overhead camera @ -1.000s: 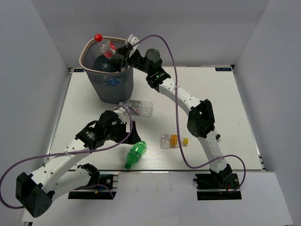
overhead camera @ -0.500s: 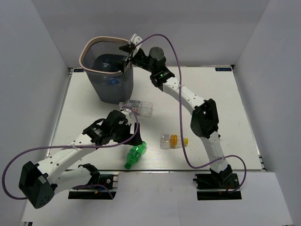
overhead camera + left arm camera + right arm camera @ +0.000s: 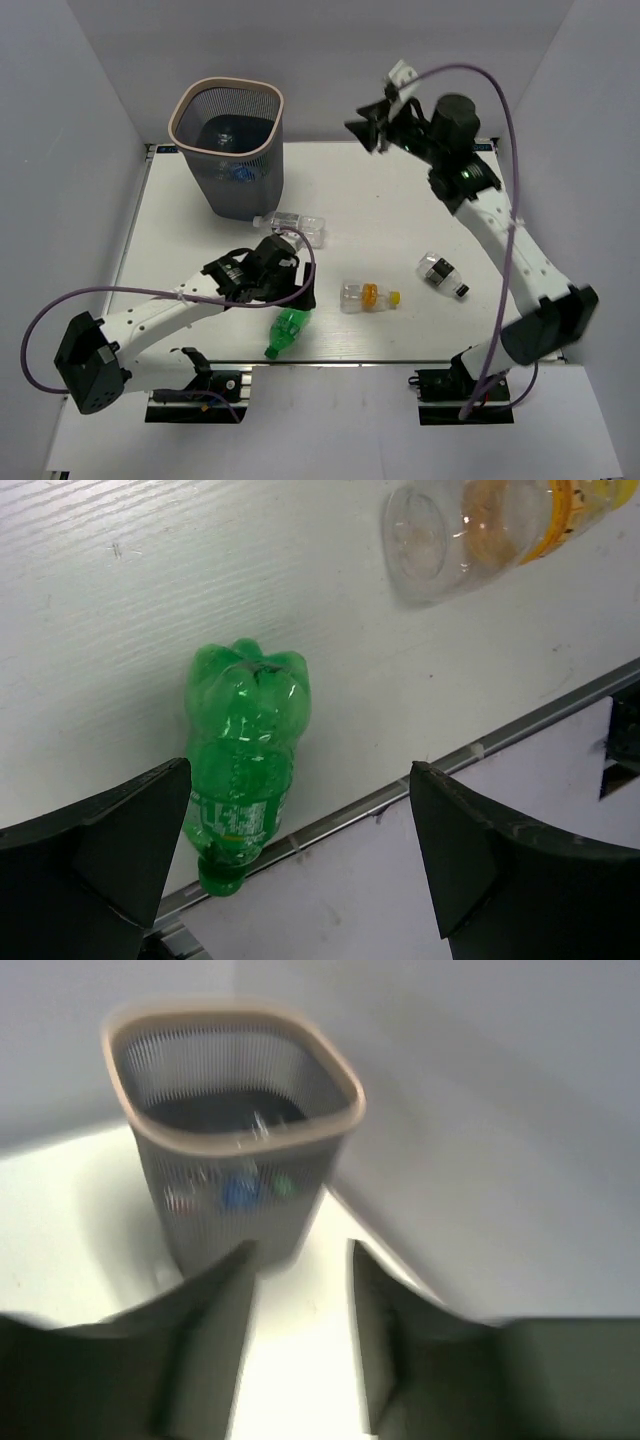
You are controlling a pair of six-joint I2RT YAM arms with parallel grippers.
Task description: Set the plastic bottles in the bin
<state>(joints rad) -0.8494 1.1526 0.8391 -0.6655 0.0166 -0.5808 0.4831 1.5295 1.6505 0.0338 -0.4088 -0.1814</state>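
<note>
The dark mesh bin [image 3: 231,150] with a beige rim stands at the far left and holds several bottles; it also shows blurred in the right wrist view [image 3: 232,1125]. A green bottle [image 3: 288,328] lies near the front edge, seen close in the left wrist view [image 3: 243,760]. My left gripper [image 3: 297,297] hangs open just above it, empty, its jaws wide either side. A clear bottle with a yellow cap [image 3: 368,297] lies at centre, its base in the left wrist view [image 3: 480,530]. A clear bottle with a black cap [image 3: 441,273] lies to the right. Another clear bottle [image 3: 292,227] lies in front of the bin. My right gripper [image 3: 368,128] is open and empty, high at the back.
The table's front edge [image 3: 350,363] runs just below the green bottle. Grey walls enclose the table on three sides. The left arm [image 3: 160,312] stretches across the front left. The right arm [image 3: 520,250] stands over the right side.
My right gripper let go of the red-capped bottle over the bin, then swung right and away from the bin. A black-capped bottle now shows at right. My left gripper moved right, over the green bottle.
</note>
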